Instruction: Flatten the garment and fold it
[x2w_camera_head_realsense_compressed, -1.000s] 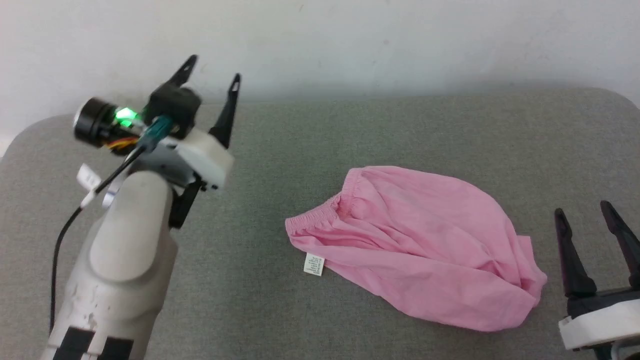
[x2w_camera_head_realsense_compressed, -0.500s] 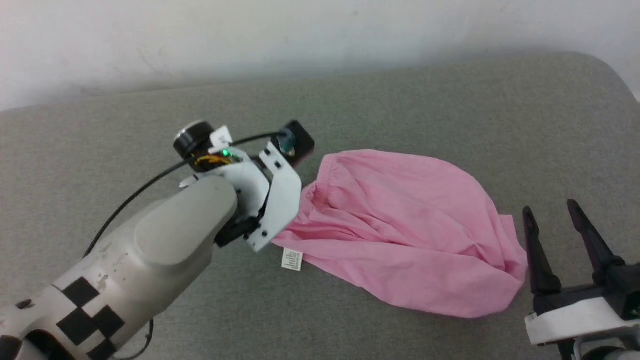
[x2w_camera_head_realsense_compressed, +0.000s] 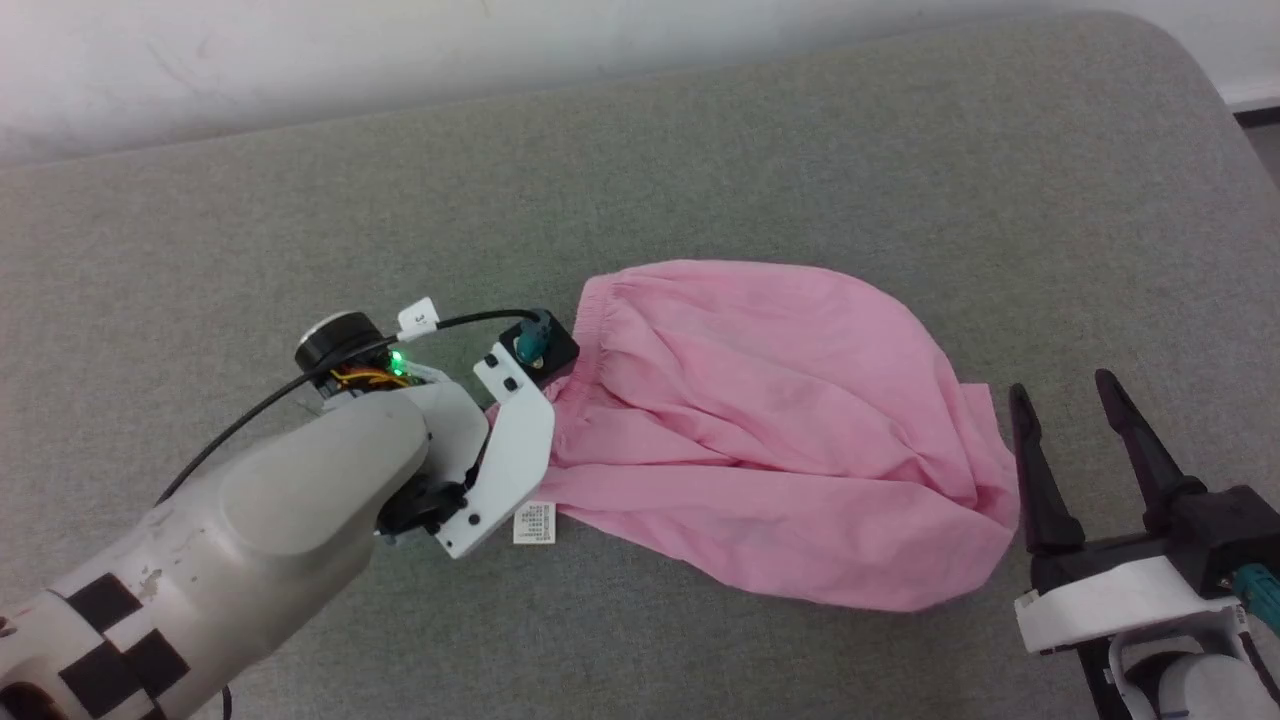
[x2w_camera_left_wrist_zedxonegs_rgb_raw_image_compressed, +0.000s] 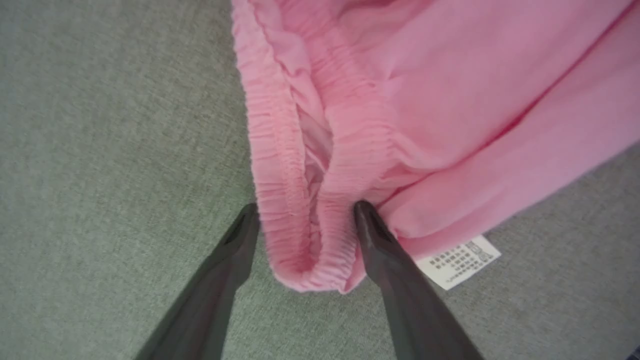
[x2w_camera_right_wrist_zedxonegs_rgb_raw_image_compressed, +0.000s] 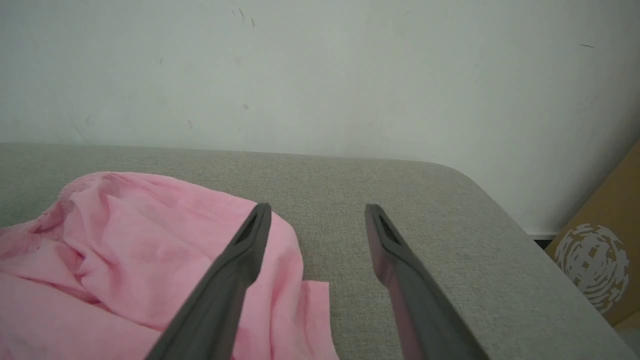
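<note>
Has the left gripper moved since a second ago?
Yes. The left gripper has gone from well left of the garment to its waistband end, beside the label, open jaws straddling the band.

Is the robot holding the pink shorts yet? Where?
Nothing is held. The left gripper, jaws open, straddles the waistband of the shorts; the right gripper is open, apart.

One light pink, thin fabric garment (x2w_camera_head_realsense_compressed: 780, 440) with a gathered elastic waistband is lying on one grey woven padded surface (x2w_camera_head_realsense_compressed: 300, 230), and it is carrying one small white printed label (x2w_camera_head_realsense_compressed: 533, 524). Two grippers are showing, the left gripper (x2w_camera_left_wrist_zedxonegs_rgb_raw_image_compressed: 305, 210) and the right gripper (x2w_camera_head_realsense_compressed: 1062, 390), each bearing two long dark fingers (x2w_camera_right_wrist_zedxonegs_rgb_raw_image_compressed: 232, 280), four in all. One brown cardboard box (x2w_camera_right_wrist_zedxonegs_rgb_raw_image_compressed: 600, 250) with a white print is showing past the surface's corner.
</note>
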